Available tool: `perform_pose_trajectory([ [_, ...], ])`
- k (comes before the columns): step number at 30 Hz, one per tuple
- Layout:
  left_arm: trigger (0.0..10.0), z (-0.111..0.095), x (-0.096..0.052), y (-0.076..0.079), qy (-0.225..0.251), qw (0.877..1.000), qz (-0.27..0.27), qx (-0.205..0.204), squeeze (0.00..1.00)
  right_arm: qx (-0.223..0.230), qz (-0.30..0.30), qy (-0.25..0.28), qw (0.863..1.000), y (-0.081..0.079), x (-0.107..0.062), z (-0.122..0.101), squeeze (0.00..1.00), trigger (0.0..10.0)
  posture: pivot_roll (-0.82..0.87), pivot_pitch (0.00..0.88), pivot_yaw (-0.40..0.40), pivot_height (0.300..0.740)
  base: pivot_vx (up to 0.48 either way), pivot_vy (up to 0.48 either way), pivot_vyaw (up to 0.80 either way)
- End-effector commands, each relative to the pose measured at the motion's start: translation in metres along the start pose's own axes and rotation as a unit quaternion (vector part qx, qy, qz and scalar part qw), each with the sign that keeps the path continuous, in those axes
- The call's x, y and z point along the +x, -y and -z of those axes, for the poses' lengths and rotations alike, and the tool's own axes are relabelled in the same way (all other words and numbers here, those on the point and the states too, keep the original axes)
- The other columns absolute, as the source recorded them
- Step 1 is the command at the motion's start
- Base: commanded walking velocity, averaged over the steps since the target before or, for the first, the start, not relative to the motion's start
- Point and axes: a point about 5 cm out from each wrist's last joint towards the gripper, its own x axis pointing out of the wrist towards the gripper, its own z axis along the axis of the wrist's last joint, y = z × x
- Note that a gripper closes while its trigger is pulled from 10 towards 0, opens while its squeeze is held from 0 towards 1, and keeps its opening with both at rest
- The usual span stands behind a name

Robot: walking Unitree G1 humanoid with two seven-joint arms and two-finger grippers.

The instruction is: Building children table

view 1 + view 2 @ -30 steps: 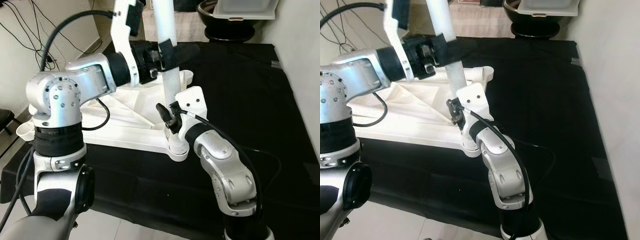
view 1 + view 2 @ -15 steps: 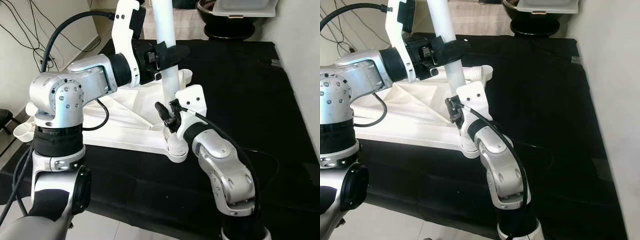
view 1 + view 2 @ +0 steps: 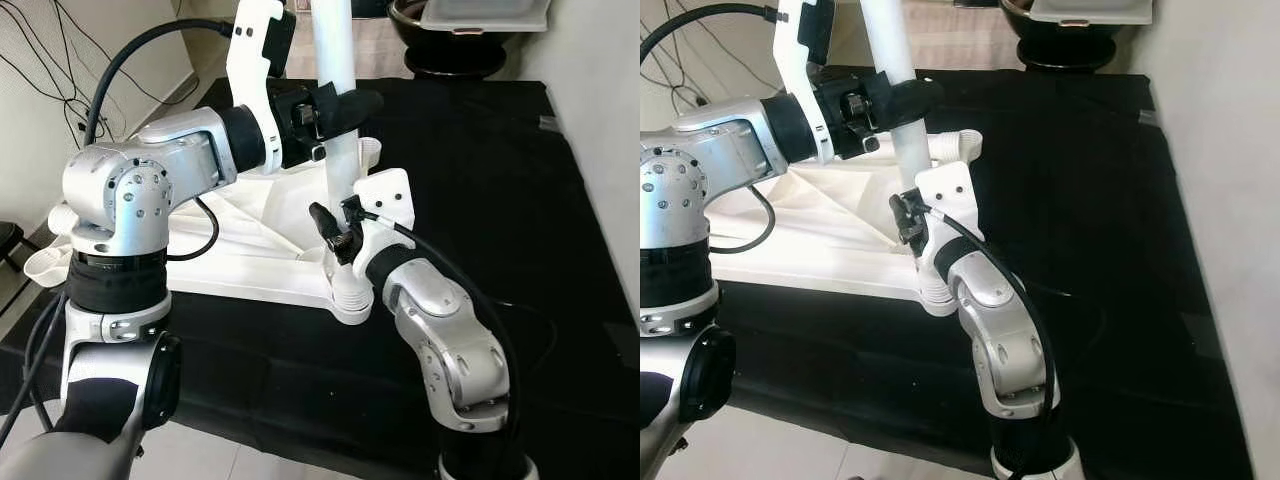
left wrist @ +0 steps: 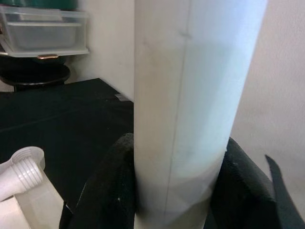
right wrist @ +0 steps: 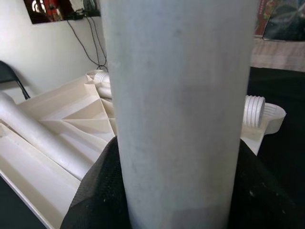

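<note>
Nearest, at the front corner of the upturned tabletop [image 3: 250, 265] on the black-draped table [image 3: 480, 200]: right end effector [image 3: 335, 232], clamped around the foot of the upright leg [image 3: 343, 165], just above the corner socket [image 3: 350, 295]. Higher up: left end effector [image 3: 335, 105], likewise closed on that leg, black fingers [image 4: 114, 186] pressed to both sides. Looks like seating or screwing the leg into its corner.

Likely trouble from here: cross-threading if the leg leans while turned; a slipping grip on the smooth white tube, since neither hold wraps far round; lifting or dragging the light tabletop across the cloth if the two arms pull unevenly.

By count: two end effectors, both on one standing leg; one more loose leg [image 5: 43, 138] lying inside the tabletop; two bare threaded stubs [image 5: 255, 112] awaiting legs. Farthest back, at the table's end: one dark bowl [image 3: 450, 55] under one clear plastic container [image 3: 485, 12].
</note>
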Motion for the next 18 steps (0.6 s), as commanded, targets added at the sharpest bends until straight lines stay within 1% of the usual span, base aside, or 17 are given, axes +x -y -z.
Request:
perform_pose_trajectory([
  [1,0.0,0.001,-0.002,0.004,-0.003,0.999,0.035,0.001,0.00,0.036,0.033,-0.023,0.999,0.012,0.000,0.012,0.00,0.0,-0.03,0.130,0.081,0.740,0.000,0.000,0.00],
  [3,0.0,0.001,-0.001,0.004,-0.003,0.999,0.037,0.003,0.00,0.044,0.022,-0.015,0.999,0.010,0.001,0.009,0.00,0.0,-0.03,0.129,0.084,0.740,0.000,0.000,0.00],
  [4,0.0,0.001,0.000,0.005,-0.003,0.999,0.040,0.005,0.00,0.050,0.007,-0.007,0.999,0.007,0.001,0.007,0.00,0.0,-0.03,0.127,0.084,0.740,0.000,0.000,0.00],
  [5,0.0,0.000,0.001,0.005,-0.002,0.999,0.042,0.006,0.00,0.050,-0.003,0.001,0.999,0.005,0.002,0.004,0.00,4.5,-0.03,0.124,0.086,0.740,0.000,0.000,0.00],
  [6,0.0,0.000,0.001,0.005,-0.001,0.999,0.044,0.007,0.00,0.050,-0.008,0.005,0.999,0.003,0.002,0.002,0.00,4.5,-0.03,0.124,0.086,0.740,0.000,0.000,0.00],
  [7,0.0,-0.001,0.002,0.006,0.000,0.999,0.046,0.007,0.00,0.047,-0.017,0.013,0.999,0.002,0.003,-0.001,0.00,10.0,-0.03,0.121,0.087,0.740,0.000,0.000,0.00],
  [10,0.0,-0.001,0.003,0.006,0.002,0.999,0.048,0.007,0.00,0.044,-0.023,0.017,0.999,0.001,0.003,-0.003,0.00,10.0,-0.03,0.121,0.087,0.740,0.000,0.000,0.00],
  [11,0.0,-0.001,0.004,0.006,0.003,0.999,0.050,0.008,0.00,0.042,-0.047,0.026,0.998,-0.001,0.004,-0.005,1.00,10.0,-0.03,0.118,0.087,0.740,0.000,0.000,0.00],
  [12,0.0,-0.001,0.005,0.007,0.003,0.999,0.052,0.008,0.00,0.040,-0.064,0.032,0.997,-0.002,0.005,-0.007,1.00,10.0,-0.03,0.118,0.087,0.740,0.000,0.000,0.00],
  [14,0.0,0.000,0.005,0.007,0.003,0.999,0.053,0.009,0.00,0.040,-0.075,0.036,0.996,-0.003,0.005,-0.008,1.00,10.0,-0.03,0.118,0.087,0.740,0.000,0.000,0.00],
  [16,0.0,0.000,0.006,0.009,0.006,0.998,0.061,0.008,0.00,0.041,-0.154,0.036,0.987,-0.003,0.008,-0.014,1.00,10.0,-0.03,0.112,0.082,0.740,0.000,0.000,0.00],
  [17,0.0,0.000,0.006,0.010,0.009,0.998,0.069,0.007,0.00,0.029,-0.199,0.034,0.979,-0.001,0.010,-0.017,1.00,10.0,-0.03,0.110,0.079,0.740,0.000,0.000,0.00],
  [18,0.0,0.000,0.006,0.010,0.009,0.998,0.069,0.007,0.00,0.029,-0.199,0.034,0.979,-0.001,0.010,-0.017,1.00,10.0,-0.03,0.110,0.079,0.740,0.000,0.000,0.00],
])
